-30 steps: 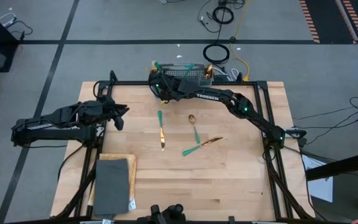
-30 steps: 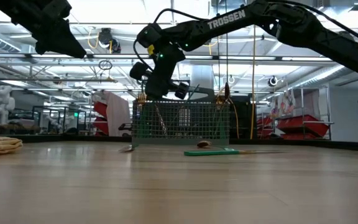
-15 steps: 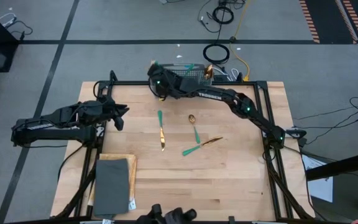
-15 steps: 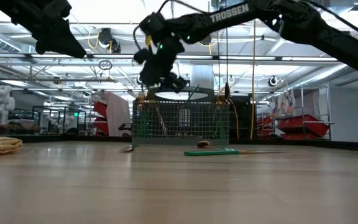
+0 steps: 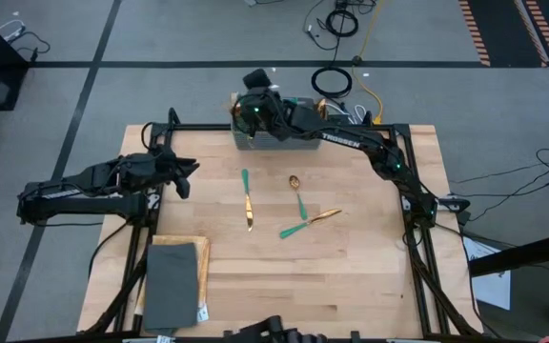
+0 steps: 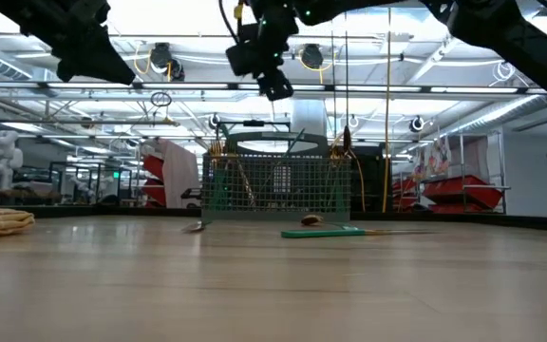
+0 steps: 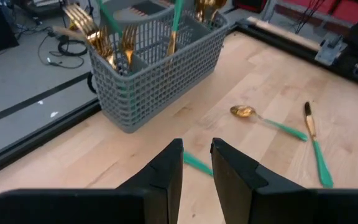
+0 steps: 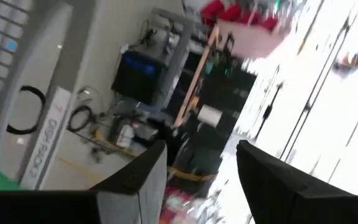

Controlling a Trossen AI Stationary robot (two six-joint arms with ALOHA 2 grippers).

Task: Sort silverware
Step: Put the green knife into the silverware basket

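The silverware has gold heads and teal handles. Two knives and a spoon (image 5: pixel 297 193) lie flat on the wooden table. More pieces stand upright in the grey mesh basket (image 5: pixel 273 141) at the far edge, with forks (image 7: pixel 93 36) at one end. My right gripper (image 8: pixel 201 168) hangs open high above the basket's left end (image 6: pixel 218 180), with nothing between its fingers. My left gripper (image 7: pixel 196 149) hovers over the table's left side, facing the basket. Its fingers are a narrow gap apart and hold nothing.
A dark grey slab (image 5: pixel 172 286) lies on a tan cloth (image 5: pixel 201 250) at the near left. A black frame (image 5: pixel 417 181) runs along the table's edges. Bare wood lies between the loose pieces and the near edge.
My right gripper has risen from just above the basket's left end to well above the basket, rolling about its own axis on the way. The pieces on the table and my left gripper have kept still.
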